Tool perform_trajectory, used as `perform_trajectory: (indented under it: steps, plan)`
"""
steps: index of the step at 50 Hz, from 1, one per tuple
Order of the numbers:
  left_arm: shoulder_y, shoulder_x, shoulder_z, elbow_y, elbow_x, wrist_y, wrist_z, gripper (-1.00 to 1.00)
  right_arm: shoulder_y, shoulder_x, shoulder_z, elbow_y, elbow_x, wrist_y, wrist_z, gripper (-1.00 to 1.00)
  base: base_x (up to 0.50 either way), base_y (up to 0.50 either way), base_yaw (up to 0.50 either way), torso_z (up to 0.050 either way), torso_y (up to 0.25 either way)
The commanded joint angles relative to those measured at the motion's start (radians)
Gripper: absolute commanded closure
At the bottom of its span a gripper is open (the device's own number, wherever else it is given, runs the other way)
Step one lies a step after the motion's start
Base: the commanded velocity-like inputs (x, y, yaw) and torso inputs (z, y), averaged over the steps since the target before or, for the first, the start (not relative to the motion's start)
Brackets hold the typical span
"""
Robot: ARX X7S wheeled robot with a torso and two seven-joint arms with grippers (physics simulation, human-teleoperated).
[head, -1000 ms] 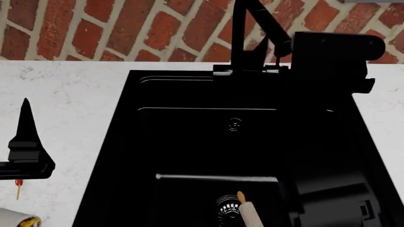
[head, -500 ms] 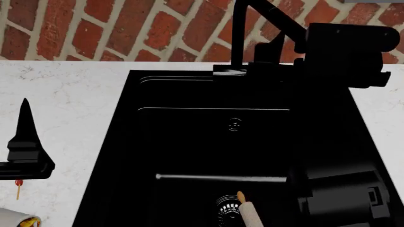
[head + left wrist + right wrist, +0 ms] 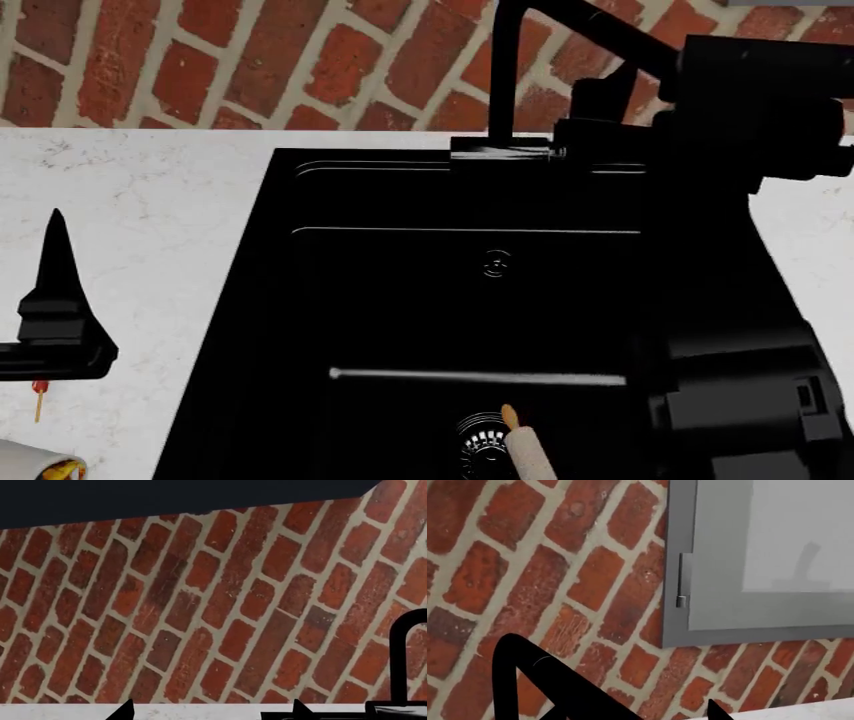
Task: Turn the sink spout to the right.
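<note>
The sink spout (image 3: 505, 75) rises at the back edge of the sink (image 3: 267, 300), its arm angling right toward the right gripper (image 3: 607, 105) — just beside it, contact unclear; gripper opening cannot be told. The left gripper (image 3: 56, 290) hovers above the bench (image 3: 134, 200) left of the sink — opening unclear.

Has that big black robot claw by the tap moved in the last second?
Yes. The right gripper has shifted rightward with the arm of the sink spout, whose upright tube stayed put.
</note>
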Motion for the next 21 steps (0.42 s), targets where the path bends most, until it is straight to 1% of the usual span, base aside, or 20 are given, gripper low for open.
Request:
perform_trajectory:
  steps: [1, 10, 21]
  plan:
    - [-0.001, -0.001, 0.002, -0.003, -0.005, -0.001, -0.001, -1.00, 0.037, 0.006, -0.001, 0.056, -0.016, -0.023, -0.002, -1.00, 0.00, 0.00, 0.00, 0.000, 0.000]
    - [-0.003, -0.004, 0.003, 0.000, -0.009, -0.006, -0.005, -1.00, 0.064, 0.008, 0.006, 0.128, -0.025, -0.055, 0.003, -1.00, 0.00, 0.00, 0.00, 0.000, 0.000]
    - [-0.002, -0.007, 0.004, -0.002, -0.013, -0.004, -0.005, -1.00, 0.143, -0.007, -0.003, 0.278, -0.045, -0.121, -0.020, -1.00, 0.00, 0.00, 0.00, 0.000, 0.000]
